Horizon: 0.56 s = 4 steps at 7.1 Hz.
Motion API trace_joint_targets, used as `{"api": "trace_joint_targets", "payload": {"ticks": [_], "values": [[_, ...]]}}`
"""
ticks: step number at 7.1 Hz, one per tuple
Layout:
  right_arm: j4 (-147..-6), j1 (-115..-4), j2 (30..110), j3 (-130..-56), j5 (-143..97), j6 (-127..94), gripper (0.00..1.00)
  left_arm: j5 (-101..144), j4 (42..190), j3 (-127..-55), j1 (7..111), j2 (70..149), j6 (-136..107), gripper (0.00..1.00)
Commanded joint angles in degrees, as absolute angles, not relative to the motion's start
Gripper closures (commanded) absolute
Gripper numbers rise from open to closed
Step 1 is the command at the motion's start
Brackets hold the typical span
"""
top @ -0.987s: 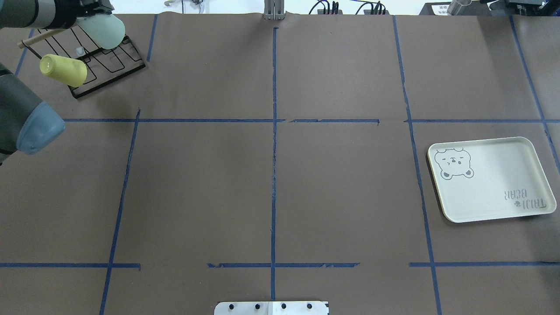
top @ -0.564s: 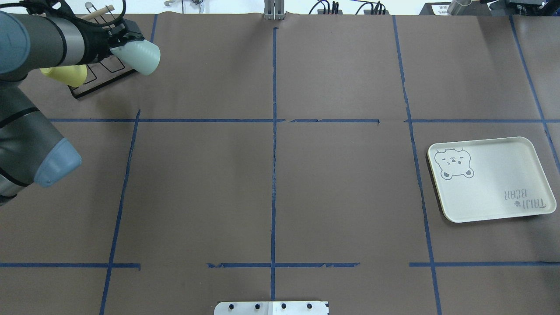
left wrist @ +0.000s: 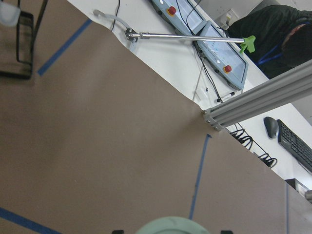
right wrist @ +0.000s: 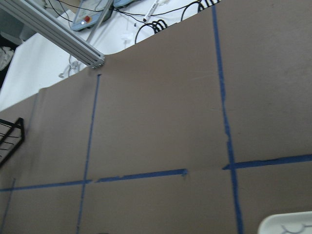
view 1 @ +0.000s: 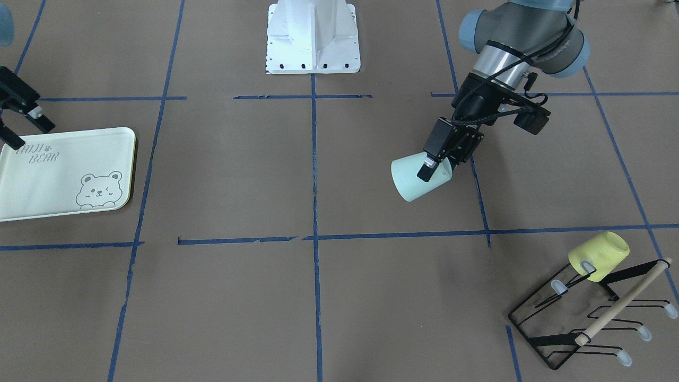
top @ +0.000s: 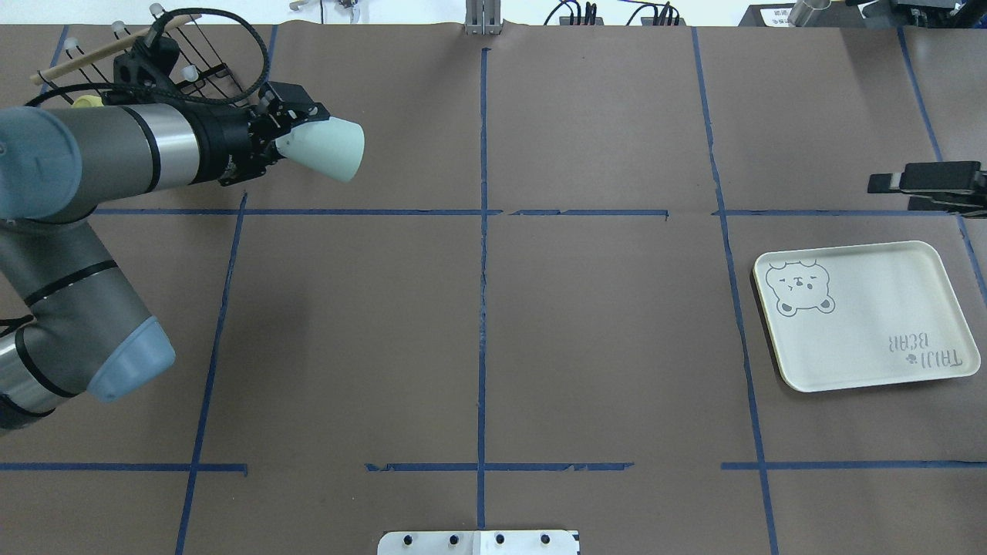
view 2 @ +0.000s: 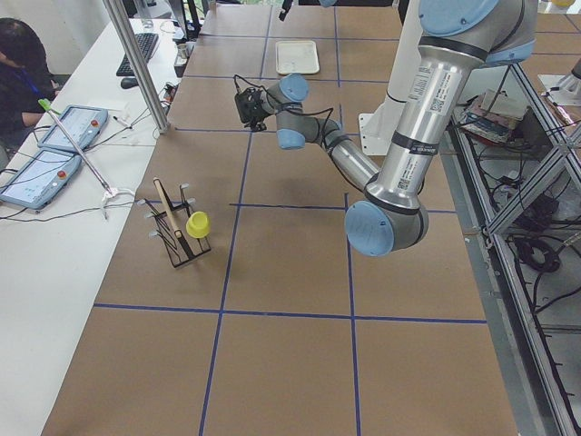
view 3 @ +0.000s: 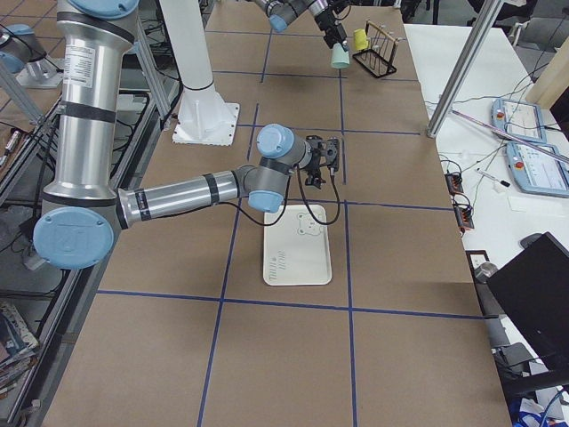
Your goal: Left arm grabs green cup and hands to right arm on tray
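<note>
Green cup [top: 324, 150] is pinched by the left pincer [view 1: 431, 168] and held clear of the bench toward its far left corner. Long axis about halfway between level and upright, free end directed rightward. Right pincer [view 1: 24, 130] is spread, well apart, beside the tray [view 1: 53, 185] at the right edge.

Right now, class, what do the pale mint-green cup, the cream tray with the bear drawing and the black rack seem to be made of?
Pale mint-green tapered cup: probably plastic; smooth, evenly coloured, matte wall.
Cream rectangular bear-print tray: likely plastic or melamine; uniform satin surface, moulded rounded rim.
Black wire rack: seemingly coated metal wire; thin bent rods, pale tip caps, one wood-looking rod.
</note>
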State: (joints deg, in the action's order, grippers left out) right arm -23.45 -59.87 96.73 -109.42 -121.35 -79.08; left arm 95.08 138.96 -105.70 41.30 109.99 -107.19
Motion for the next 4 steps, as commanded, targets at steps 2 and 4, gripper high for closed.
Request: {"api": "trace_joint_targets", "payload": {"ticks": [2, 4], "values": [[-5.16, -47.31, 92.91, -107.85, -109.96, -94.21, 0.0, 94.92, 154.1, -104.69, 35.0, 110.13, -119.67, 0.67], [-1.94, -42.21, 84.77, -105.83, -109.52, -99.29, 0.0, 94.57, 163.09, -104.24, 31.82, 110.74, -124.26, 0.67]]}}
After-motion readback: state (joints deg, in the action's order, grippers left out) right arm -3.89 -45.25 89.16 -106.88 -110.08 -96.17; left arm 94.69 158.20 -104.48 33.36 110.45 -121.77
